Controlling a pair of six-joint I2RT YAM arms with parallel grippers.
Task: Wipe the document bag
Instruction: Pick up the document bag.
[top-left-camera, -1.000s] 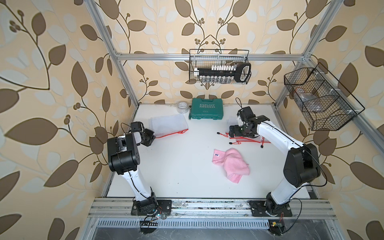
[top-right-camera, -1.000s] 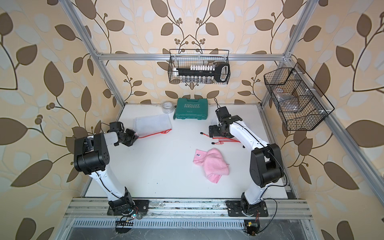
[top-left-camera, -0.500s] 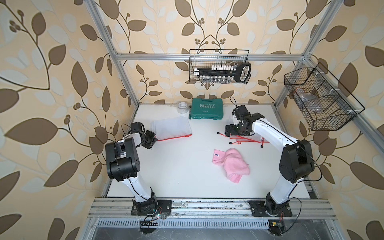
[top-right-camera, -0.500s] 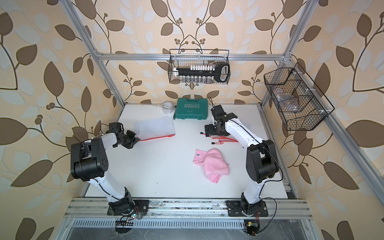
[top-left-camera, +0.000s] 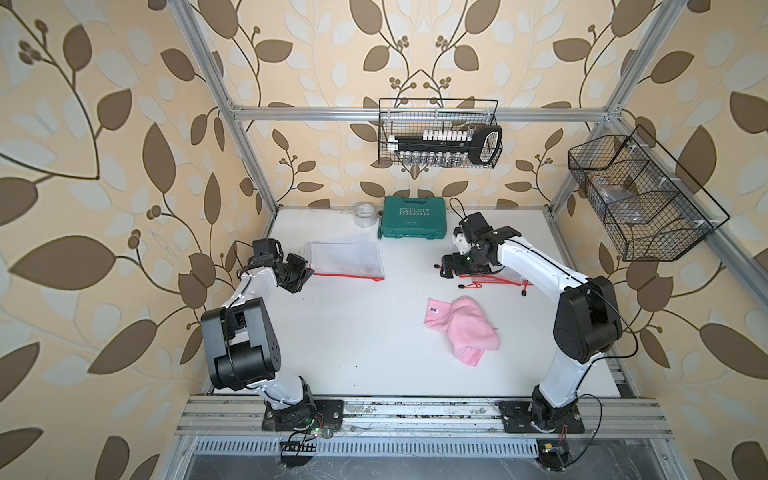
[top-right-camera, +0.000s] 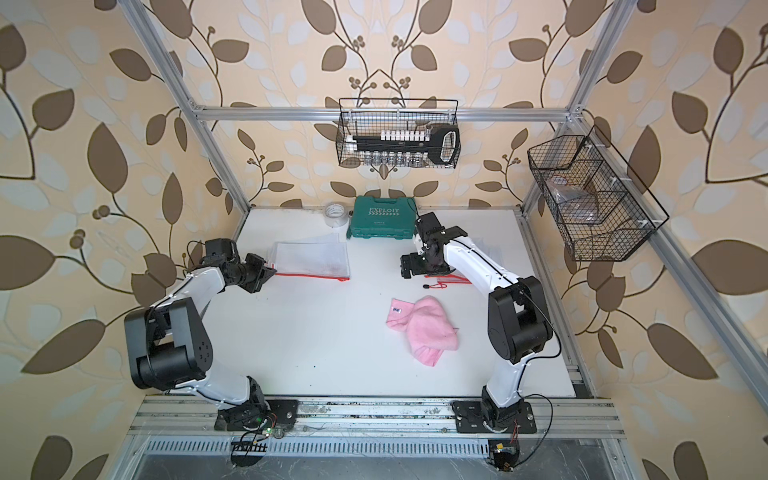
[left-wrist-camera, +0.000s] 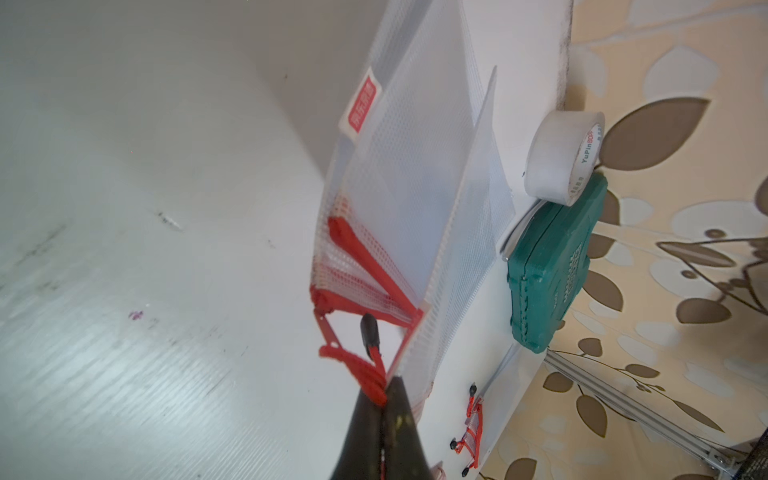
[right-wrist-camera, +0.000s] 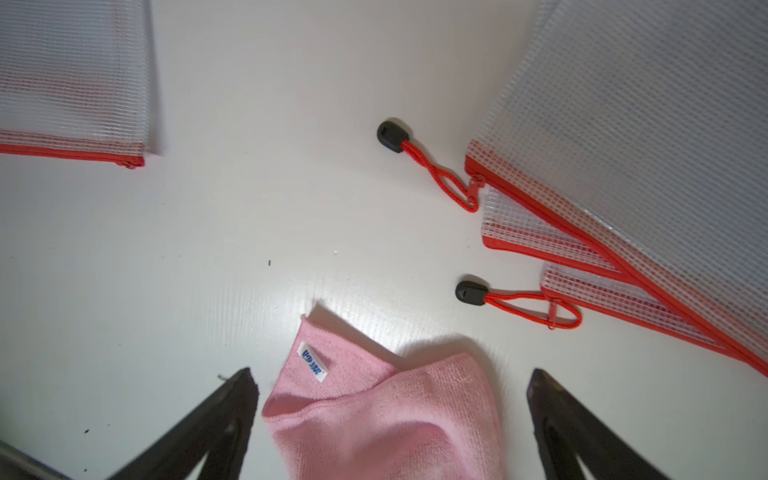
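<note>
Two arms reach in over the white table (top-left-camera: 365, 365), and we place everything from the green tool case (top-left-camera: 413, 217) standing against the back wall. Our left gripper (left-wrist-camera: 386, 399) is pinched tight on the red pull cord (left-wrist-camera: 357, 365) of the document bag (top-left-camera: 345, 257). In both top views that clear mesh bag sits on the table just in front of the case, on the left arm's side. Its red zipper edge is the side farthest from the case. We cannot tell whether it lies wholly flat.

Our right gripper (right-wrist-camera: 392, 374) hangs with its jaws spread wide and holds nothing. It is in front of the case toward the right arm's side, above the table. A pink cloth (top-left-camera: 461, 328) lies crumpled well in front of the case, and in the right wrist view one corner of it shows between the spread fingers (right-wrist-camera: 232, 415).

More mesh bags (right-wrist-camera: 644, 166) with red zippers overlap beside the right gripper. A tape roll (top-left-camera: 365, 214) sits just beside the case on the left arm's side.
</note>
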